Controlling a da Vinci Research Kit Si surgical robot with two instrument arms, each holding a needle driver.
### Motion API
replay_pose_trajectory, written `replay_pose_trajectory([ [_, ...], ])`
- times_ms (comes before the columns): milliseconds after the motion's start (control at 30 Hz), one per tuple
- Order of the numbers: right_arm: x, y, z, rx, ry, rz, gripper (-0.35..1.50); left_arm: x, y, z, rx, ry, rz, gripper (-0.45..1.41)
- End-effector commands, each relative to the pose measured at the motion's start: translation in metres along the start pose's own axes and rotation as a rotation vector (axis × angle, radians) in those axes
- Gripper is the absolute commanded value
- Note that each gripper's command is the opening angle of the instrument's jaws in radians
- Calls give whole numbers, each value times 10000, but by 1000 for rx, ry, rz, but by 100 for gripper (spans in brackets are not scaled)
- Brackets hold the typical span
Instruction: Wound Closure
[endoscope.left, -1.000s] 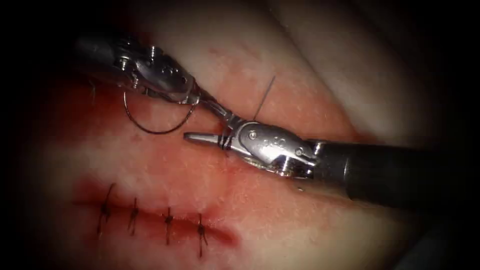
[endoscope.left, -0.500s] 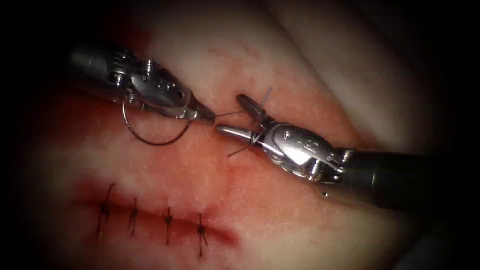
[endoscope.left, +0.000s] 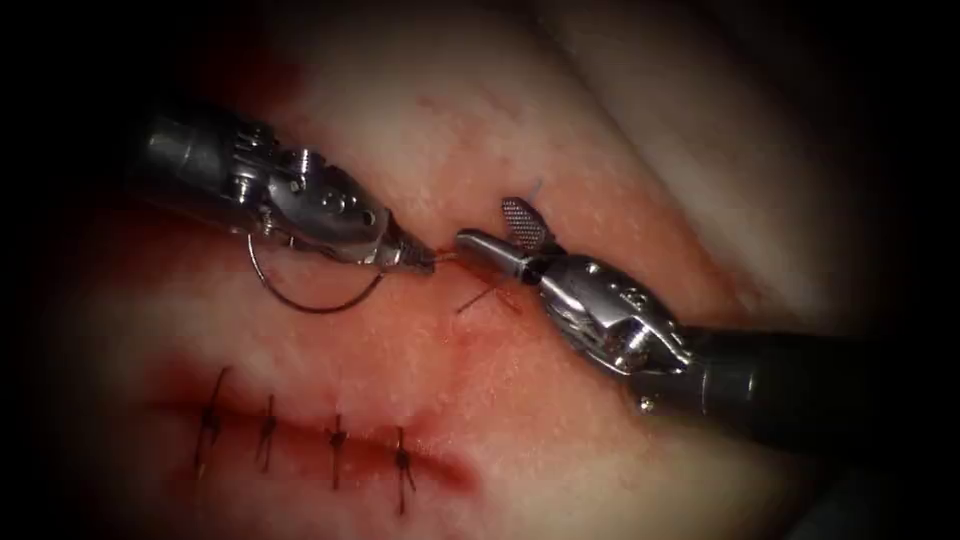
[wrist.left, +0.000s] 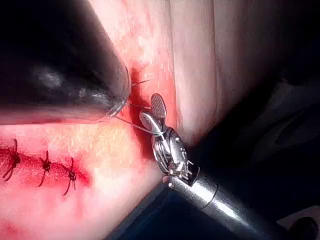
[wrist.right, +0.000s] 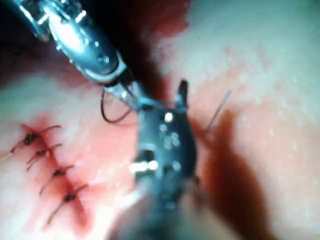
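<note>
So the left tool (endoscope.left: 425, 262) has its jaws pinched tight on the thread (endoscope.left: 450, 257) right at the tip, and the curved needle hangs under its wrist. The right tool (endoscope.left: 505, 238) sits just beside it with jaws spread wide, gripping nothing, though thread is wrapped round the base of its jaws and a short tail (endoscope.left: 480, 298) sticks out below. Both tips hover over the tissue (endoscope.left: 480, 400), above the cut (endoscope.left: 320, 440), which already has four stitches (endoscope.left: 337, 440) across it and red fluid (endoscope.left: 440, 465) around it
</note>
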Motion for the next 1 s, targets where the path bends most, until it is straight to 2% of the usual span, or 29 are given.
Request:
replay_pose_trajectory([
  [33,-10,3,5,-11,-10,8,59,2,1,8,-1,0,0,-35],
  [200,-13,9,4,-19,-34,48,59,6,5,9,-3,0,4,-35],
  [467,-20,20,5,-90,-69,80,59,16,2,15,-7,0,7,-35],
  [700,-22,34,8,-157,-65,111,59,23,-5,15,-10,2,4,-35],
  [1000,-21,42,25,-156,-55,135,61,24,-8,18,-12,3,6,-35],
])
